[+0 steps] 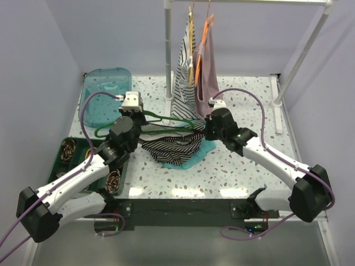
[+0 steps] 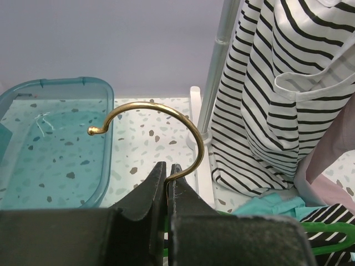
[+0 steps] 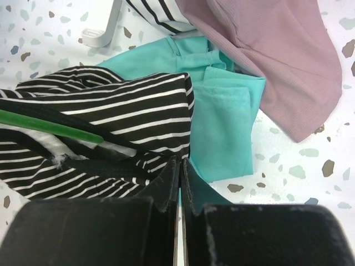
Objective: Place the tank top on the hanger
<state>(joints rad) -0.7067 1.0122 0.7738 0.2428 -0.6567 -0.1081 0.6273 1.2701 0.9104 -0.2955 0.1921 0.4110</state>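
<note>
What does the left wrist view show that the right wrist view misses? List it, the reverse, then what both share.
Left wrist only: the hanger pinched by its gold hook in the left gripper, and the teal bin. Right wrist only: the right gripper shut at the edge of the tank top. Both: the hanger's green frame, tank top, teal cloth, pink garment.

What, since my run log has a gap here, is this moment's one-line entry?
left pincer: shut on hanger at hook | right pincer: shut on tank top | hanger arm partly inside tank top

Speckled table [image 1: 244, 172]: tank top [image 1: 172, 147], teal cloth [image 1: 191, 162]
</note>
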